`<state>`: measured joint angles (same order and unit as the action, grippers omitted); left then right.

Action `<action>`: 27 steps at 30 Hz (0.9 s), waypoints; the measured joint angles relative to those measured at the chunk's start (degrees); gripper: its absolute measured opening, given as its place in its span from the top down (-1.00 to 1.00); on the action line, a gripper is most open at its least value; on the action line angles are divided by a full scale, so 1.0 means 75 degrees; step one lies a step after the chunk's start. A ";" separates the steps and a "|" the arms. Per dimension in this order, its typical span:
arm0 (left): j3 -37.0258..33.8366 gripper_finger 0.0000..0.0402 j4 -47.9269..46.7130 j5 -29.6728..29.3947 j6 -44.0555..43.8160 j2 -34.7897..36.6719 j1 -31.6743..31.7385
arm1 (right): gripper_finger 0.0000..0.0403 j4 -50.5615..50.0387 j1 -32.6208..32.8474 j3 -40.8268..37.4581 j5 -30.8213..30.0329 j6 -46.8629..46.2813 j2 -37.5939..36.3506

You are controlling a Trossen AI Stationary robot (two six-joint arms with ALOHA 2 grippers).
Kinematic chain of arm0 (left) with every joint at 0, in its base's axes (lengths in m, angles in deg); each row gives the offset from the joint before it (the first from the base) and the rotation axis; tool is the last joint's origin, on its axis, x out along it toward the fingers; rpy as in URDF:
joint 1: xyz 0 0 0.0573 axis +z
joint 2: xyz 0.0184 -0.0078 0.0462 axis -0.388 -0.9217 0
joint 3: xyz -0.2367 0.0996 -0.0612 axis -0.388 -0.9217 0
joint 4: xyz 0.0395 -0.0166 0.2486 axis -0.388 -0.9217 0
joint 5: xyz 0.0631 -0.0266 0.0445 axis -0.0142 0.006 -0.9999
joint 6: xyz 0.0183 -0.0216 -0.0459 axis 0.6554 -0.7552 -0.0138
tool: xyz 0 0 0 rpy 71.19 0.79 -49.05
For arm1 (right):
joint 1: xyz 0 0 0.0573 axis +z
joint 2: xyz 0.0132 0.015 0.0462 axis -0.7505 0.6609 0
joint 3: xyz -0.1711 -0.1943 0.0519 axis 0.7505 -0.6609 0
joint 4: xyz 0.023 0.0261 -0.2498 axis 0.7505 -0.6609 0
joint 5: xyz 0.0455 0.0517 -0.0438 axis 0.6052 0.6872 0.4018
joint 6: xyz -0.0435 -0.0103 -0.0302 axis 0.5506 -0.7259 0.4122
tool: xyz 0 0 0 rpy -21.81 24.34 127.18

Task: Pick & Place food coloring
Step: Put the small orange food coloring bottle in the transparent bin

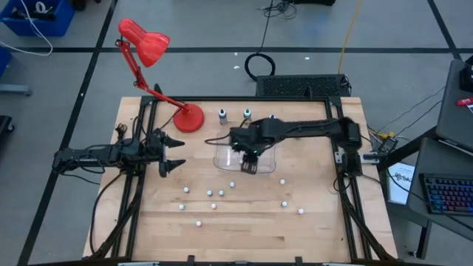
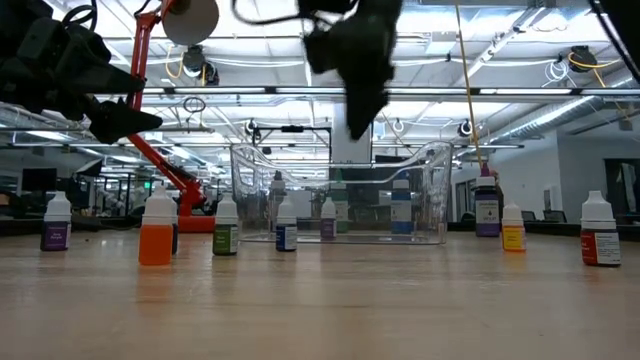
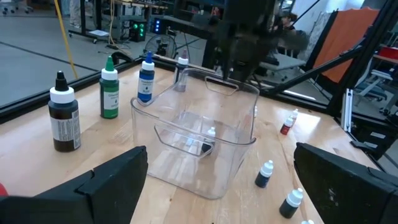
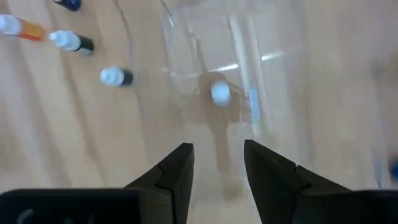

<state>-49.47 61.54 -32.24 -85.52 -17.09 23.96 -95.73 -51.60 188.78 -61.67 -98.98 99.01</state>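
Several thumb-sized food coloring bottles (image 1: pixel 214 193) with pale caps stand scattered on the table's near half; in the low view they show as orange (image 2: pixel 157 232), green (image 2: pixel 226 226) and blue (image 2: pixel 286 225). One small bottle (image 4: pixel 219 93) sits on the floor of the clear container (image 1: pixel 230 161), and the left wrist view also shows this bottle (image 3: pixel 208 140). My right gripper (image 1: pixel 249 168) hangs open and empty above the container, fingers pointing down (image 4: pixel 217 148). My left gripper (image 1: pixel 179 153) waits open at the table's left (image 3: pixel 221 152), facing the container.
A red desk lamp (image 1: pixel 188 117) stands at the far left. Larger dropper bottles stand along the far edge behind the container: dark (image 3: pixel 64 115), green (image 3: pixel 110 90), blue (image 3: pixel 146 81). More small bottles (image 1: pixel 284 203) dot the near right. Bare wood lies along the near edge.
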 joint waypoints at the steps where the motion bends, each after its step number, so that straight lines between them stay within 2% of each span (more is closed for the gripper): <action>1: 0.0000 -0.99 0.0000 -0.0003 0.0000 -0.0002 0.0001 | 0.36 -0.0365 0.0037 0.0007 -0.0017 -0.0258 -0.0196; 4: 0.0001 -0.99 0.0000 0.0000 0.0000 0.0000 0.0001 | 0.39 -0.1555 0.0285 -0.0056 -0.0350 -0.1171 -0.0726; 7: 0.0000 -0.99 0.0000 0.0000 0.0000 0.0000 0.0000 | 0.42 -0.2275 0.0642 -0.0572 -0.0911 -0.2087 -0.1377; 13: 0.0001 -0.99 0.0000 -0.0003 0.0000 0.0000 0.0002 | 0.35 -0.2201 0.1319 -0.2707 -0.0855 -0.3739 -0.2873; 16: 0.0000 -0.99 0.0000 -0.0003 0.0001 0.0000 0.0002 | 0.21 -0.1510 0.1609 -0.3915 -0.0760 -0.4454 -0.3511; 21: 0.0000 -0.99 0.0000 -0.0003 0.0000 0.0000 0.0000 | -0.01 0.0456 0.1828 -0.5589 -0.0555 -0.4940 -0.4266; 27: 0.0000 -0.99 0.0000 -0.0003 0.0000 0.0000 0.0003 | -0.04 0.2519 0.1863 -0.6719 -0.0360 -0.4931 -0.4481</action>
<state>-49.47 61.54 -32.26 -85.52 -17.08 23.98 -76.84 -37.63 138.39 -64.38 -135.96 65.40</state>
